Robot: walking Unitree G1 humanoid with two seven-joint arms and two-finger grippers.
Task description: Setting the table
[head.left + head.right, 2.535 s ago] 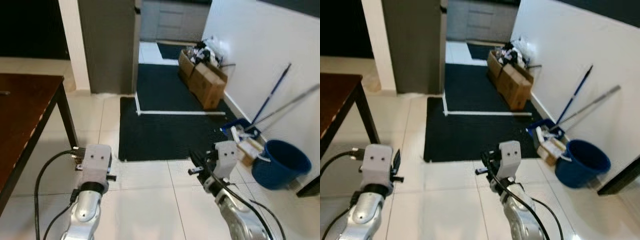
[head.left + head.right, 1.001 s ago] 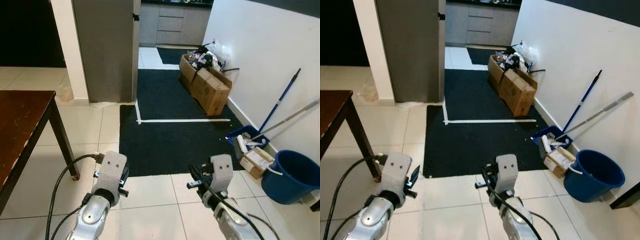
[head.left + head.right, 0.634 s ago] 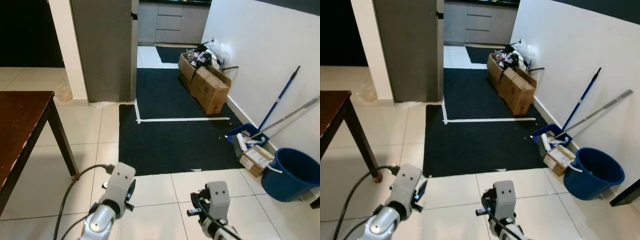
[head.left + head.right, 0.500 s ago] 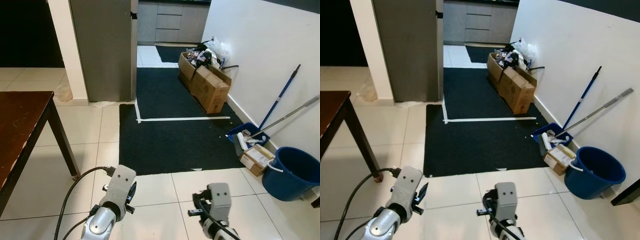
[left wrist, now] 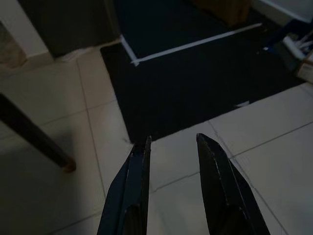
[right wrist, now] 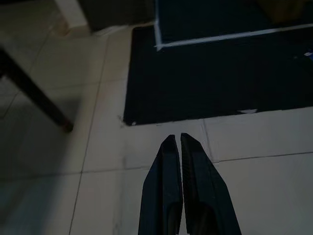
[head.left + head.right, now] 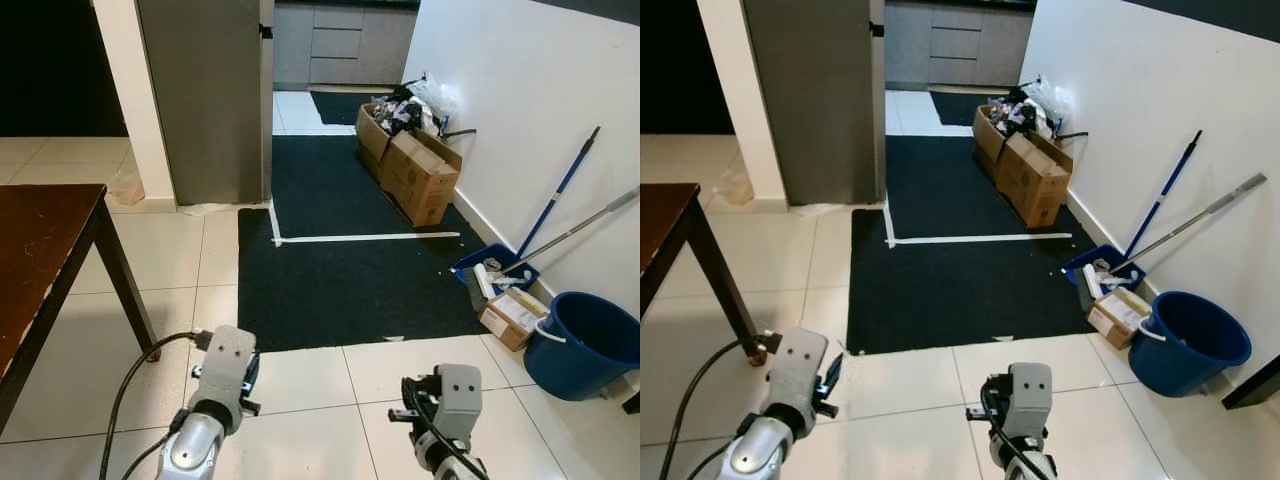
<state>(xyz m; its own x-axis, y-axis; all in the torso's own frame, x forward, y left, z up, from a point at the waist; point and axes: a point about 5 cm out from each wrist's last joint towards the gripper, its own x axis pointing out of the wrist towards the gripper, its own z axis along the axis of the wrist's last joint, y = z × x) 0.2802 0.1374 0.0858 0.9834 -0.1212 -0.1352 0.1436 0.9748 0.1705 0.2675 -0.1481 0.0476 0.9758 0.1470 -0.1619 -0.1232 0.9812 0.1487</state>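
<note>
A dark brown wooden table (image 7: 40, 240) stands at my left, and one corner and a leg of it show. Both arms hang low over the white tile floor. My left arm (image 7: 225, 365) is near the table leg (image 5: 34, 142). Over the tiles just short of the black mat, my left gripper (image 5: 173, 138) is open and holds nothing. My right arm (image 7: 455, 390) is further right. My right gripper (image 6: 177, 136) is shut with nothing between its fingers, and it points toward the mat's near edge.
A black mat (image 7: 350, 250) with a white tape line lies ahead. A grey cabinet (image 7: 205, 100) stands beyond it. Along the white wall on the right are cardboard boxes (image 7: 420, 175), a blue-handled mop (image 7: 560, 200), a dustpan (image 7: 495, 270) and a blue bucket (image 7: 585, 340).
The camera has shifted as I move, and more of the mat and kitchen shows than 2.5 s ago. Both arms have sunk lower in view. The left one has drifted right.
</note>
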